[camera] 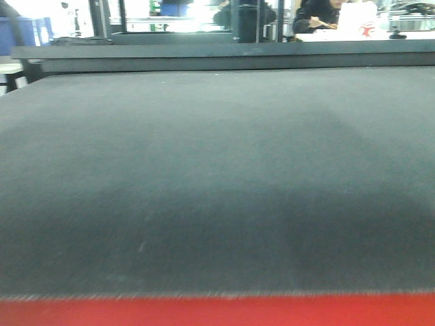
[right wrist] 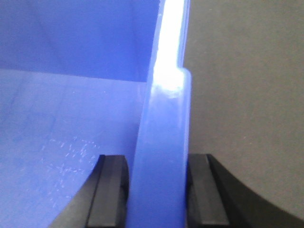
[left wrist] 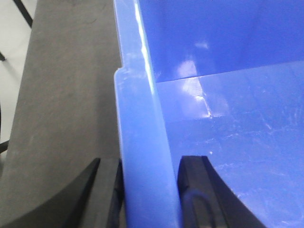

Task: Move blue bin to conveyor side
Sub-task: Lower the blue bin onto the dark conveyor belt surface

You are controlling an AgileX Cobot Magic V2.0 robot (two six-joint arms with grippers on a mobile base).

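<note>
— Where's the bin (left wrist: 228,118)?
— Between the two arms. Its walls are glossy and smooth. The left gripper (left wrist: 151,164) straddles its left rim (left wrist: 142,118), one finger outside, one inside, both pressed against the plastic: clamped on it.
— And the other side?
— Same. The right gripper (right wrist: 156,161) is closed on the right rim (right wrist: 164,142), pads tight on either face.
— What's under it?
— Dark grey belt (left wrist: 66,104) shows just outside each wall; whether the bin rests on it or hangs above, I can't tell.
— Front view?
— The belt (camera: 217,170) runs wide and flat to a dark ledge (camera: 204,60) at the far end, with a red strip (camera: 217,311) along its near edge.
</note>
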